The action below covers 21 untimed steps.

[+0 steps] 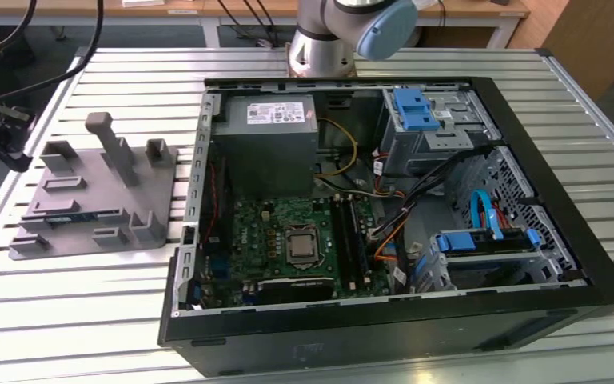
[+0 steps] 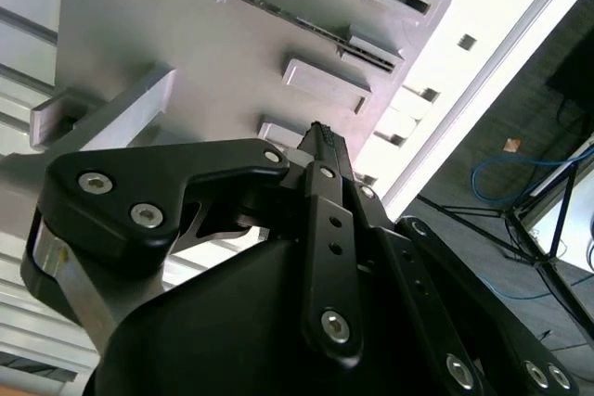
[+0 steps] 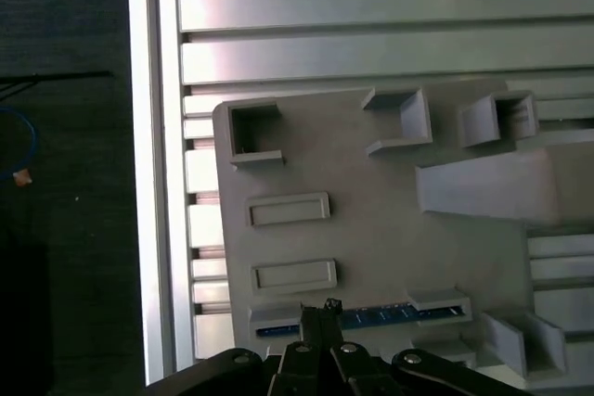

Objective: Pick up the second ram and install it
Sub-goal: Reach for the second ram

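Installation was not yet under way. The second ram (image 1: 73,216) sat on edge in a long holder of the grey tray (image 1: 153,188), toward the tray's seven o'clock in the exterior view. It was a thin, flat strip of dark blue-black board, and in both wrist views (image 3: 390,314) (image 2: 278,10) it showed as a narrow line clipped between two small blocks. The gripper (image 3: 321,307) hung over the tray with its black fingertips off to one side of the stick. The tips looked clenched together on nothing, and in the second wrist view (image 2: 320,132) they seemed to stand apart from the tray. Lifting, carrying and seating the stick were therefore all left to do. The tray was matte moulded plastic with square pockets, low rectangular pads and a tall slanted post (image 1: 109,140). It rested on a table (image 1: 73,320) of pale ribbed metal slats. At three o'clock of the tray stood the open computer case (image 1: 392,336), black-walled sheet metal. Inside lay a green motherboard (image 1: 275,232), and just to its three o'clock ran the long, narrow black memory slots (image 1: 352,240). Whether any slot already held a stick could not be told. A grey power supply (image 1: 269,136) sat at the board's twelve o'clock.
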Available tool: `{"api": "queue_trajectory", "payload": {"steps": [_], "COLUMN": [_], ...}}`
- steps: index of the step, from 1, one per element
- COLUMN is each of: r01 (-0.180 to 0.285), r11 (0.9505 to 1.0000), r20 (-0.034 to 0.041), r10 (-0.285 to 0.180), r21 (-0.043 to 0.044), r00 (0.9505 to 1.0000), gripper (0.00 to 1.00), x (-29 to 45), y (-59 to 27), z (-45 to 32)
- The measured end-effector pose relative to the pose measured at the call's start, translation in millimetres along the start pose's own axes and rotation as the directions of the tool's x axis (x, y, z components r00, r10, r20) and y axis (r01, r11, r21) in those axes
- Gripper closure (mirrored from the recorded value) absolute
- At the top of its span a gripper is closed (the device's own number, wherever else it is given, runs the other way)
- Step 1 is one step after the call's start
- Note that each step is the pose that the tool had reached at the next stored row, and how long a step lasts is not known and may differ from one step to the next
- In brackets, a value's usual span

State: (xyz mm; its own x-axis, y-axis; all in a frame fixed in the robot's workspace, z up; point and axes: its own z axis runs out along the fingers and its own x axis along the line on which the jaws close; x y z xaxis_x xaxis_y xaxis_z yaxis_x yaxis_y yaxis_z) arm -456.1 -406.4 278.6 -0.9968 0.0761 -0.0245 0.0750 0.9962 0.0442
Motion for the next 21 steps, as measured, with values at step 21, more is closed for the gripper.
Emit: {"api": "queue_trajectory", "payload": {"steps": [21], "r01": [0.001], "r11": [1.0], "r20": [-0.0372], "r10": [-0.001], "r21": [0.0098], "r00": [0.9993], "gripper": [0.9], "x": [-23.4], "y": [-2.4], "z": [9.3]}}
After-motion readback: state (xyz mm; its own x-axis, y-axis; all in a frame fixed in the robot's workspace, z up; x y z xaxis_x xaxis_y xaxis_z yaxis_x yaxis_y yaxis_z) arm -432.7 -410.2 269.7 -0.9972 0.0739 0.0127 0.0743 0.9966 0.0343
